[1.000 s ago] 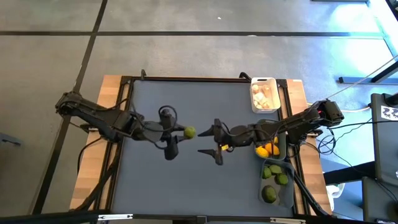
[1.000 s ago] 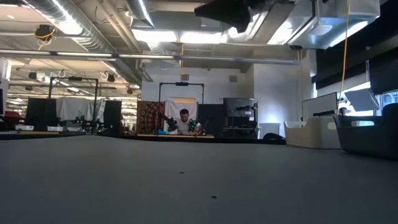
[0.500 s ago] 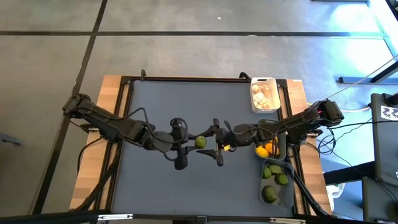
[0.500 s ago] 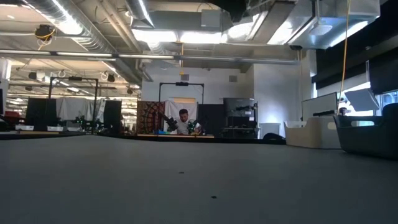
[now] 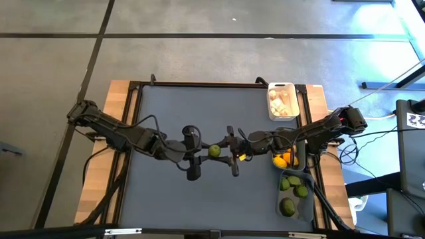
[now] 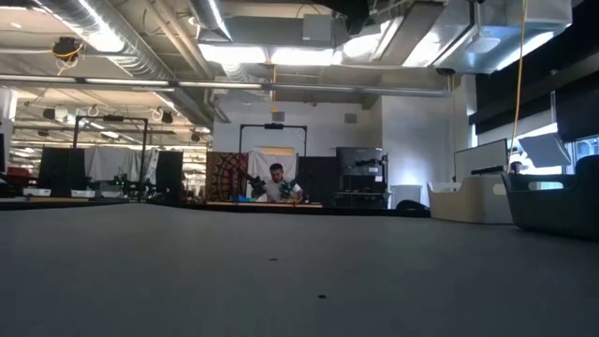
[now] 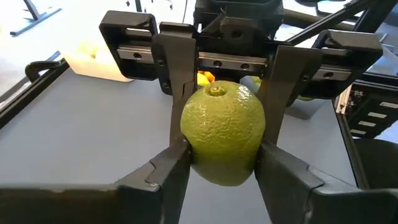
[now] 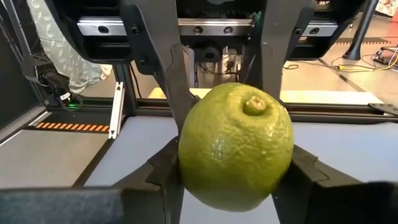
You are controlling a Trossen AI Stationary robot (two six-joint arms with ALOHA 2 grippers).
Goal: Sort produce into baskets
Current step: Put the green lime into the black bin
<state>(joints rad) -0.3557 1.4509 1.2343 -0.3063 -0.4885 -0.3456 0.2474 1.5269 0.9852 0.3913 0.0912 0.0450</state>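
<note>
Both sets of jaws clamped on one green lime (image 5: 214, 151) above the middle of the table (image 5: 199, 106), held between the left gripper (image 5: 202, 154) and the right gripper (image 5: 226, 154), which meet nose to nose there. Seen from the left wrist: lime (image 7: 222, 134) pinched between the near fingers (image 7: 168, 171), with the right gripper's fingers (image 7: 177, 68) pressed against its far sides. Seen from the right wrist: same fruit (image 8: 236, 146) filling the middle, stem end up, gripped on both flanks by near and far fingers alike. White basket (image 5: 282, 101) at the table's far right corner, holding pale garlic bulbs (image 5: 281, 103). Dark basket (image 5: 299, 157) just beside the right arm, with yellow-orange lemons (image 5: 284, 159) in it. Translucent grey basket (image 5: 295, 194) nearer the front edge on the right, carrying several green limes (image 5: 292, 189). From the low view, bare table surface, baskets at the right edge, part of an arm at the top and a person (image 6: 276, 183) seated far off in the room behind.
</note>
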